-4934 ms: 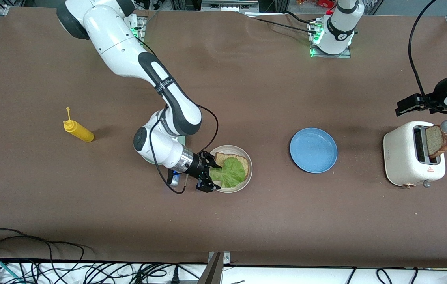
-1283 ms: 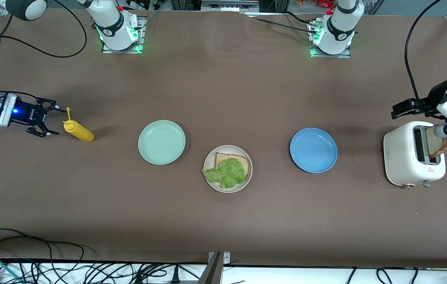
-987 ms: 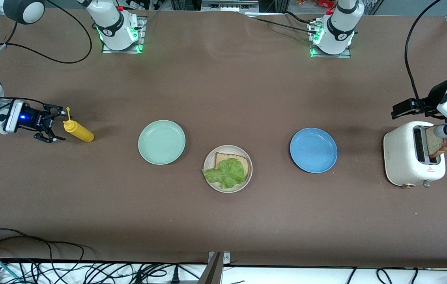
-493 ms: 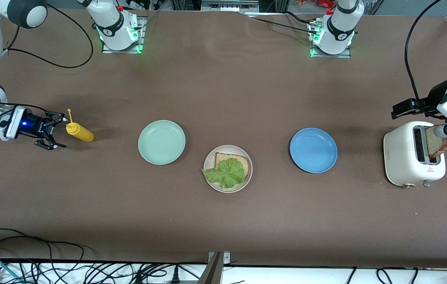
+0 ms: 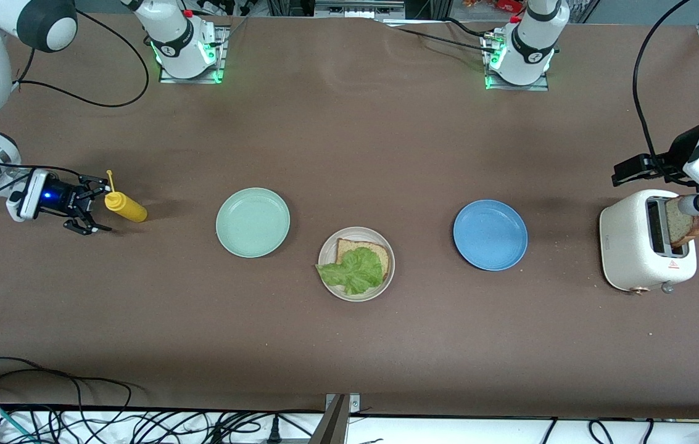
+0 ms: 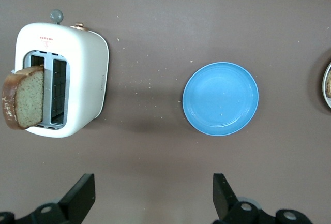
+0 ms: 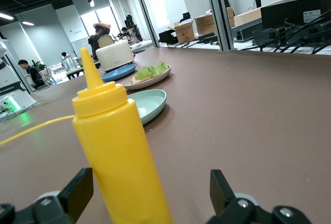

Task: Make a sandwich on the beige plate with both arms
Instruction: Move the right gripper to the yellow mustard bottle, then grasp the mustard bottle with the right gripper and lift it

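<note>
We see ruffled lettuce (image 5: 352,271) on crusted bread (image 5: 364,251) on the round beige plate (image 5: 386,277), mid brown matte table (image 5: 349,345). Our right gripper (image 5: 91,205) gapes empty just short of the glossy yellow bottle (image 5: 124,207); our left gripper (image 6: 154,198) gapes empty above the toaster (image 5: 633,259).

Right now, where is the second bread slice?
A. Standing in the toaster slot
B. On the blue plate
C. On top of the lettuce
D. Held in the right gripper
A: the bread slice stands in the toaster, with the open left gripper above it.
</note>
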Available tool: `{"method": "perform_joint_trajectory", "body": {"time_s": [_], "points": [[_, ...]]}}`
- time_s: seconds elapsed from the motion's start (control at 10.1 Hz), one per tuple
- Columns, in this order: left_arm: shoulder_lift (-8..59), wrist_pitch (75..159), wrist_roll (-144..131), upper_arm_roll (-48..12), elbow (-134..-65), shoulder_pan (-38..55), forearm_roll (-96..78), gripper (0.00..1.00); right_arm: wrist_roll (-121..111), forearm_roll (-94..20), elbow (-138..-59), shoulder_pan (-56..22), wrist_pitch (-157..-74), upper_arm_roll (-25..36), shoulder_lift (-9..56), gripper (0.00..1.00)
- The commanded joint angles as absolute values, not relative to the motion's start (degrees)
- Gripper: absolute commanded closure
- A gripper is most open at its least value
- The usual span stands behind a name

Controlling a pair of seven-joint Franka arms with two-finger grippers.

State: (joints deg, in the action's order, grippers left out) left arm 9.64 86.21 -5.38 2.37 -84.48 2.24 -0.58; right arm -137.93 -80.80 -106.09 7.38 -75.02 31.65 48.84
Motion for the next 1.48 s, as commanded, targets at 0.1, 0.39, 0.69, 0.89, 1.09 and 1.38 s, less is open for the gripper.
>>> {"method": "perform_joint_trajectory", "body": {"time_s": [0.1, 0.39, 0.69, 0.89, 1.09, 1.38], "points": [[9.67, 86.22, -5.19, 2.46, -84.29, 2.20, -0.70, 0.00, -140.01, -80.34, -105.56, 9.40, -71.64, 31.29, 50.71, 0.00], [9.93, 86.31, -5.19, 2.46, -84.29, 2.11, -0.70, 0.00, -143.86, -77.78, -107.30, 10.55, -70.76, 31.20, 50.80, 0.00], [10.02, 86.31, -5.19, 2.46, -84.29, 2.11, -0.70, 0.00, -144.67, -77.96, -108.11, 9.84, -71.54, 30.33, 50.89, 0.00], [10.11, 86.31, -5.19, 2.46, -84.29, 2.02, -0.70, 0.00, -144.67, -78.48, -108.11, 9.76, -71.72, 30.06, 51.06, 0.00], [10.37, 86.31, -5.10, 2.46, -84.29, 2.02, -0.70, 0.00, -144.67, -80.06, -108.02, 8.97, -72.33, 29.71, 51.33, 0.00], [10.37, 86.31, -5.10, 2.46, -84.29, 2.02, -0.70, 0.00, -144.67, -81.91, -107.84, 8.18, -73.12, 29.27, 51.33, 0.01]]}}
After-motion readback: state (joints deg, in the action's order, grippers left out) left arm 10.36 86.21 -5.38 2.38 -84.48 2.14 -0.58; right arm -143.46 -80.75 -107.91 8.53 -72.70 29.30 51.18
